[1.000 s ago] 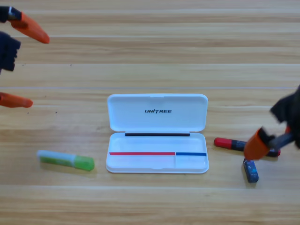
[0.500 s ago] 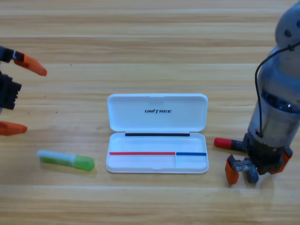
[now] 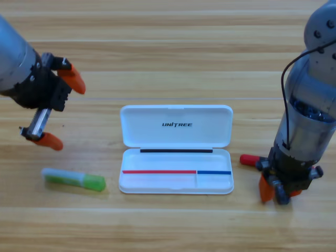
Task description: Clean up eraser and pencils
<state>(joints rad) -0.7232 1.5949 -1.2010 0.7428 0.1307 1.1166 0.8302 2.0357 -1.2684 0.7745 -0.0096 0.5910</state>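
Right end effector (image 3: 275, 193) lower right, down over eraser (image 3: 284, 198); grip unclear. Eraser light, stubby, rubbery: pinch across short sides. Left end effector (image 3: 58, 110) wide open, upper left.

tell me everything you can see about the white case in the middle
The white case lies open on the wooden table, roughly midway between the two arms. It looks like smooth plastic with rounded corners. Its lid is folded back, towards the top of the picture, and carries dark "UNITREE" lettering. The shallow tray faces up with nothing in it. Nothing touches the case: the green pencil lies apart on its left, the red-ended pencil apart on its right.
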